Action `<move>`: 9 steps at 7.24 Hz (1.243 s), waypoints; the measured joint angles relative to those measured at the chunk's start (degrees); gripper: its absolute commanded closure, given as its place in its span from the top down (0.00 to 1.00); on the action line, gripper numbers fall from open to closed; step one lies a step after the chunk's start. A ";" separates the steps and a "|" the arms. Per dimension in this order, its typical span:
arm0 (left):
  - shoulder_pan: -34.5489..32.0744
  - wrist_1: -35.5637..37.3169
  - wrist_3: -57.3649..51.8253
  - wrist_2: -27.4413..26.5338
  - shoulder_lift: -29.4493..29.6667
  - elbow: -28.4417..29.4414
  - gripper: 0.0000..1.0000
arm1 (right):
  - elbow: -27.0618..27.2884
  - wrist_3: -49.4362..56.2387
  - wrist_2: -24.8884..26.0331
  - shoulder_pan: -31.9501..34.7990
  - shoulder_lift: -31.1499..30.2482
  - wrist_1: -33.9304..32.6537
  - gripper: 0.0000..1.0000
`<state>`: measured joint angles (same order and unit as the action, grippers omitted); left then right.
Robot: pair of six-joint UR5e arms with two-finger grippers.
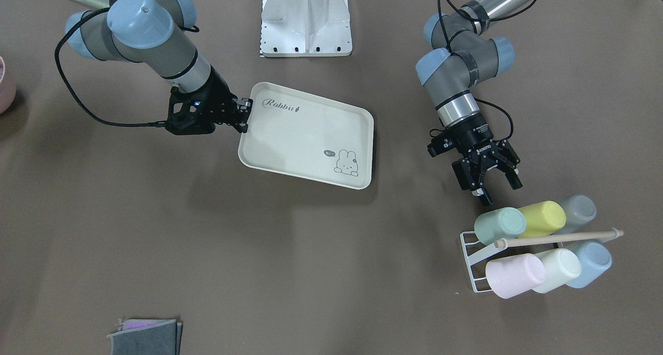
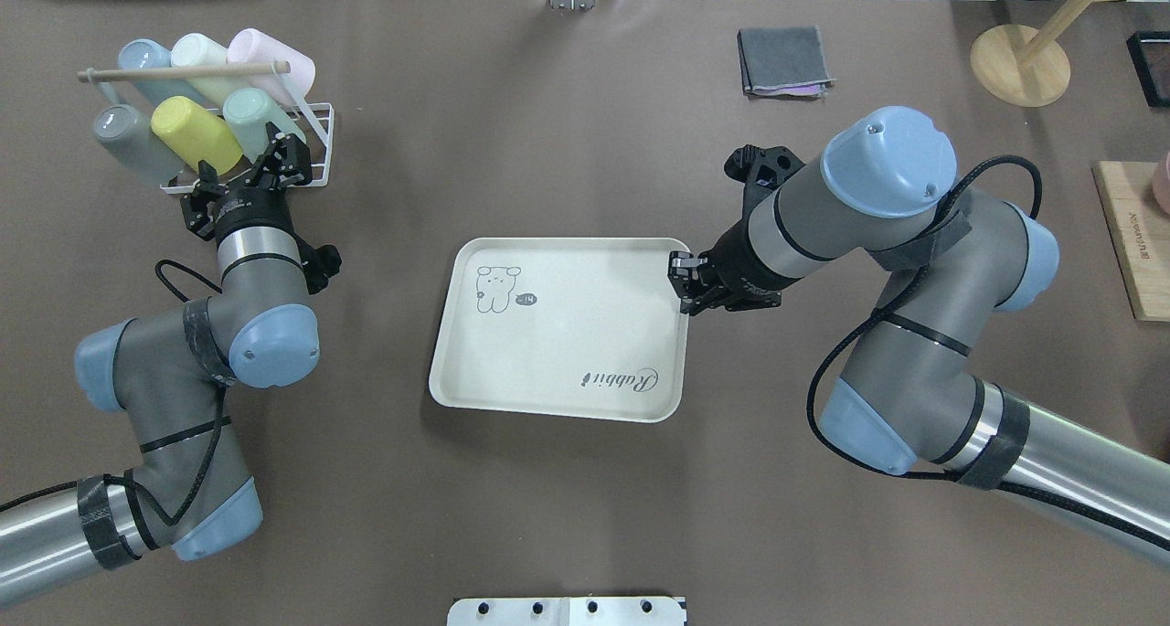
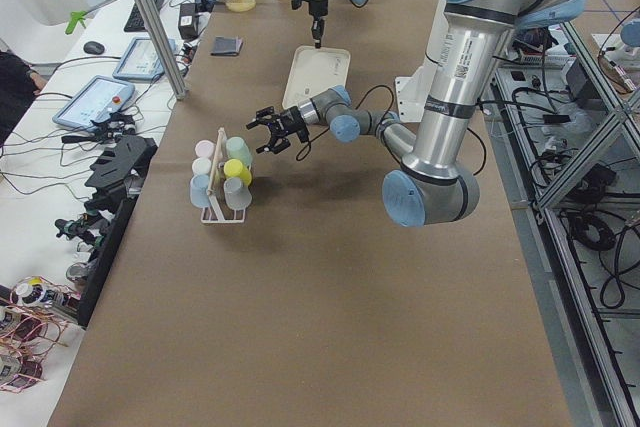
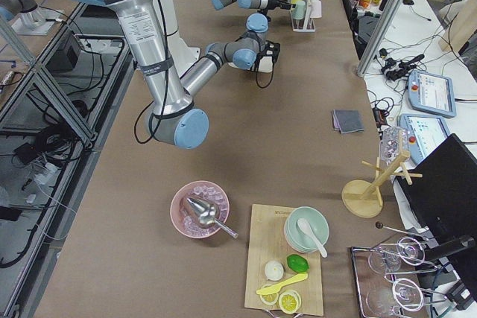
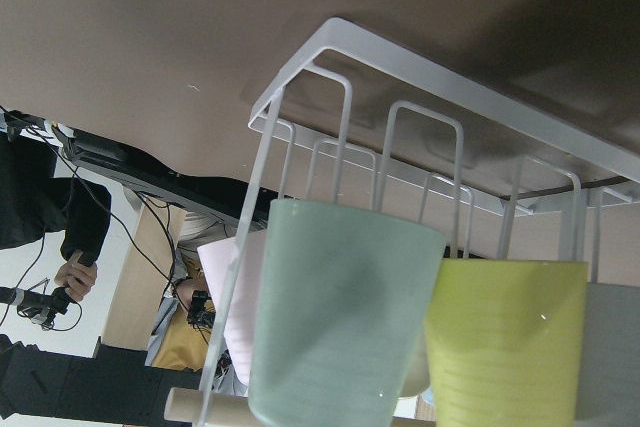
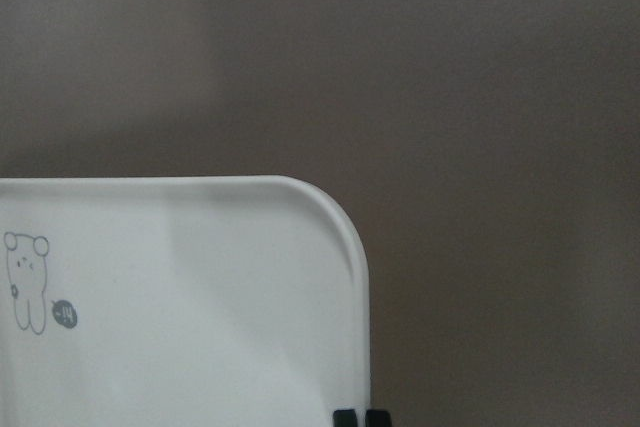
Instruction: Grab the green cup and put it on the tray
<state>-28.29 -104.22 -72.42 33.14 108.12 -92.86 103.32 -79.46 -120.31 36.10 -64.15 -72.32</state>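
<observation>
On the white wire rack (image 1: 469, 256) the green cup (image 1: 500, 225) lies tilted beside the yellow cup (image 1: 543, 217); left pincer (image 1: 501, 192), wide open and empty, just short of it, should straddle it clear of that neighbour; right pincer (image 1: 243, 116) pinches the tray (image 1: 305, 137) rim

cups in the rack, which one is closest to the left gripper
The green cup, end of its row on the side toward the tray, beside the yellow cup; the open left gripper sits right by it.

green cup (image 1: 500, 225) outermost, yellow cup (image 1: 542, 217) adjoining
</observation>
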 measured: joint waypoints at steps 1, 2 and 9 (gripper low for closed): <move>0.76 -0.07 0.00 -0.54 0.19 1.52 0.99 | 0.06 0.25 1.34 -1.67 0.21 -0.08 0.00; 1.30 -0.10 0.00 -1.68 0.90 3.45 0.99 | 0.14 0.80 2.63 -3.50 0.27 -0.04 0.00; 2.08 -1.17 -6.79 -8.48 4.88 9.58 0.99 | -2.96 13.71 4.45 -4.59 -0.20 0.55 0.00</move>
<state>-26.21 -105.39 -79.21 24.65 113.00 -83.28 100.37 -65.75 -115.86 31.51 -64.35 -71.78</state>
